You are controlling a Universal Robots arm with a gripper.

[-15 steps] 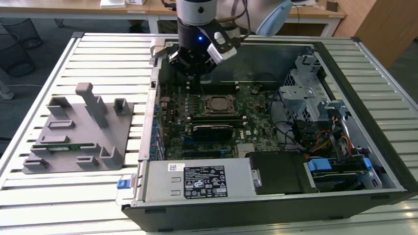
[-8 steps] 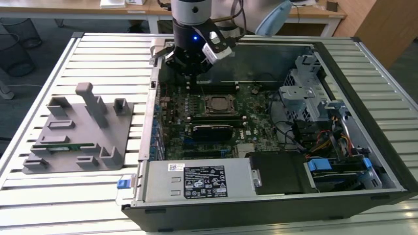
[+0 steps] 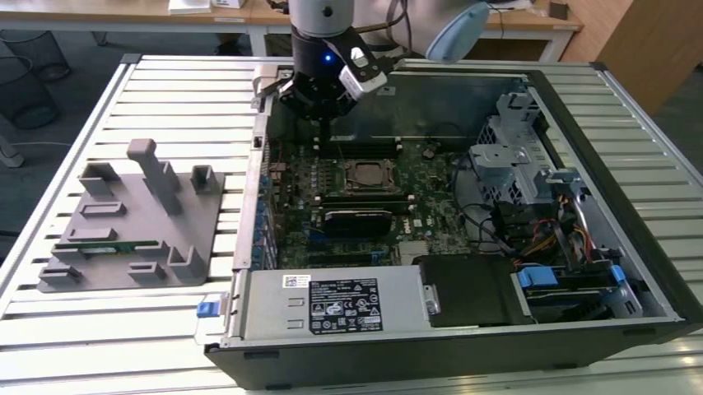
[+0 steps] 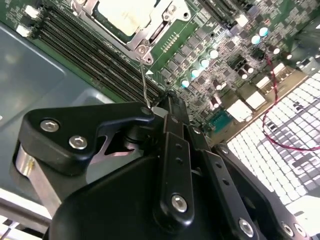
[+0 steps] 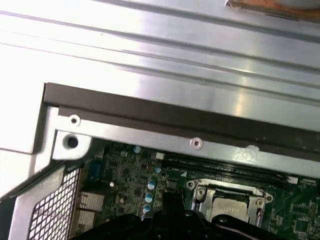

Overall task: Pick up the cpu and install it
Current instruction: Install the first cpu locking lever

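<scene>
1. The slatted metal table (image 3: pixel 165 74) carries everything. The open computer case (image 3: pixel 615 107) takes up the exterior view's right, and the grey plastic fixture (image 3: pixel 132 247) lies close beside it on that view's left.
2. The fixture holds a thin green memory stick (image 3: pixel 115 244). No chip can be made out in its other pockets.
3. Inside the case, the green motherboard (image 3: pixel 439 177) lies flat. The gripper (image 3: pixel 322 123) hangs over its far edge, above the dark memory slots (image 3: pixel 357 146). In the second wrist view the gripper (image 4: pixel 167 97) points down at those slots.
4. The gripper is pressed together, and nothing is seen held in it.
5. The socket (image 3: pixel 368 175), with its metal frame, lies just beside the gripper on the near side of the slots.
6. The cpu (image 3: pixel 368 174) appears to sit inside that frame. Its pale top shows in both wrist views (image 4: pixel 125 15) (image 5: pixel 227 202), apart from the gripper and not touching it.
7. Judging by this, the placing looks finished. Done well, it leaves the chip lying flat and square in the frame. The arm should move the thin wire lever (image 4: pixel 144 80) close to its tip to lock the socket.
</scene>
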